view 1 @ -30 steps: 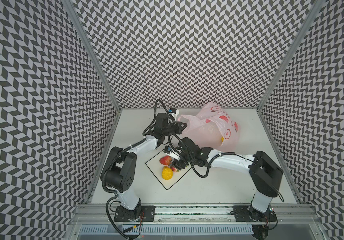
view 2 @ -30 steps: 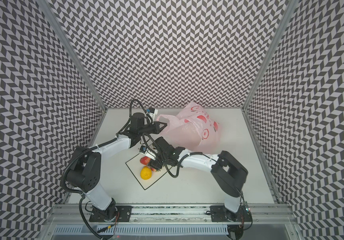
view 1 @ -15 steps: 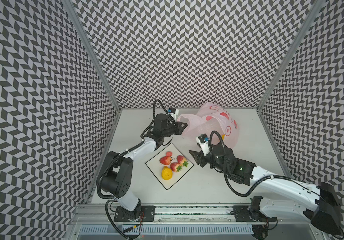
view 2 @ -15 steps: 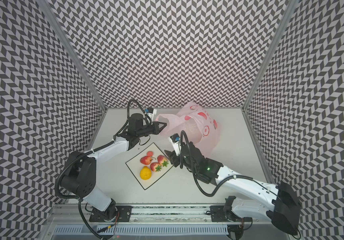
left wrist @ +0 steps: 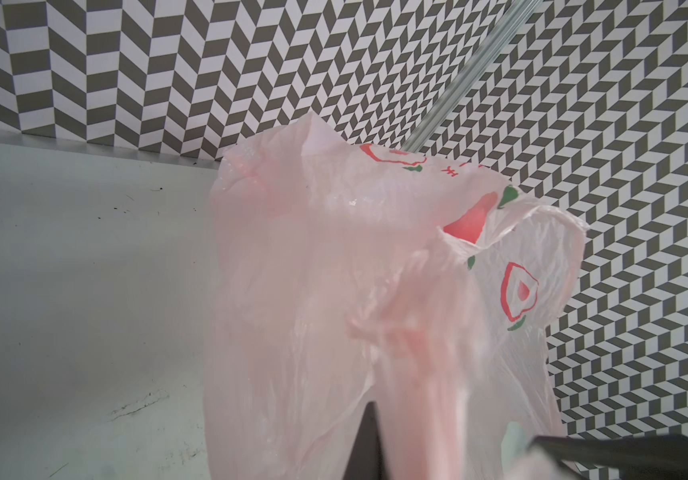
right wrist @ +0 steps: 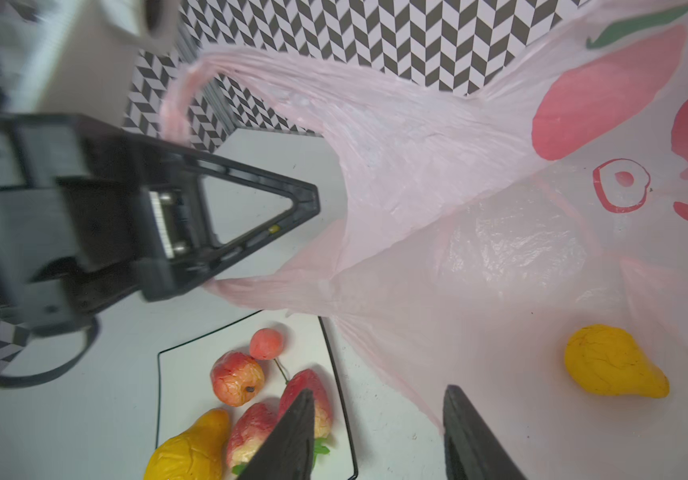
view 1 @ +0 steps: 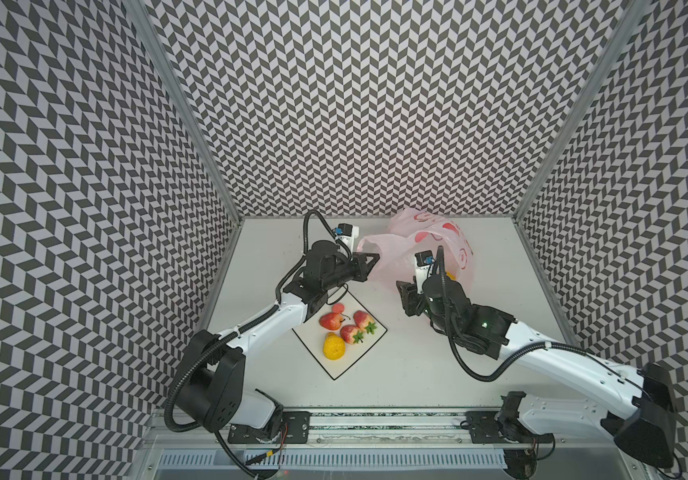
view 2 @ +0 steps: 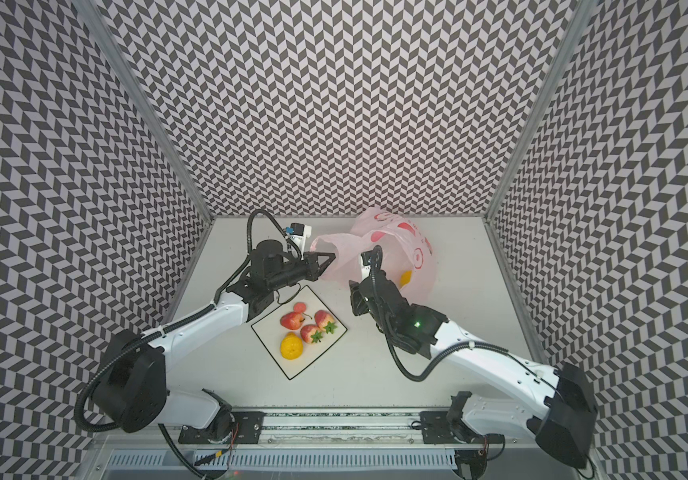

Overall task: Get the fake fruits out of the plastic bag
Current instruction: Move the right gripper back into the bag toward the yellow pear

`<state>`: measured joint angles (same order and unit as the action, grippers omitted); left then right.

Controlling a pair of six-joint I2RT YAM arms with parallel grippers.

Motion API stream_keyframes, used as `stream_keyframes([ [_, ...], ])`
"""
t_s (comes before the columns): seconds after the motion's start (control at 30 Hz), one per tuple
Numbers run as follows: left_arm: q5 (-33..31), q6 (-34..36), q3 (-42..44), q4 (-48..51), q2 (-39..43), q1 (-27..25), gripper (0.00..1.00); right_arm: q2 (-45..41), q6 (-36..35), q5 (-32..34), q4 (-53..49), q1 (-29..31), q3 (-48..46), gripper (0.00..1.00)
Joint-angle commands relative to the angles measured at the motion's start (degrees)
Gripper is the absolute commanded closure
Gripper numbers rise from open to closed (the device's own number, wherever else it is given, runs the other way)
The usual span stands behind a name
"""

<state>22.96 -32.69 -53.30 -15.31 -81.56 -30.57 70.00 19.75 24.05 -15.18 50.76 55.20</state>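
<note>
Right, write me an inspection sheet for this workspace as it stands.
Surface: white table, lightly scuffed.
Job's things: five fake fruits lie on the plate; one yellow fruit is inside the plastic bag.
Clutter: nothing seen.
Grippers: left gripper shut on a bag handle, holding the mouth up; right gripper open, empty, at the bag's mouth.
Cables: black cables loop off both arms.
Surroundings: chevron-patterned walls on three sides.
</note>
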Motion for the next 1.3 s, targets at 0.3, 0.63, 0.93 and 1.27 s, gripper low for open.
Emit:
stream_keyframes([
  [0.3,-4.7,-2.5,2.9,-2.3,4.9,-3.2,1.0,12.6,-32.7,1.0,-1.5,-8.2,0.5,0.55],
  [0.63,-5.8,-2.4,3.3,-1.2,6.9,-5.0,1.0,18.2,-30.0,3.8,0.8,-13.5,-2.2,0.58],
  [0.93,-6.8,-2.1,3.7,-0.4,8.0,-8.3,1.0,22.0,-15.3,0.6,-4.1,-20.9,-0.4,0.48],
  [1.27,-8.3,-2.1,4.2,0.0,7.7,-14.0,1.0,22.6,1.4,-6.3,-1.0,-28.1,0.6,0.32],
])
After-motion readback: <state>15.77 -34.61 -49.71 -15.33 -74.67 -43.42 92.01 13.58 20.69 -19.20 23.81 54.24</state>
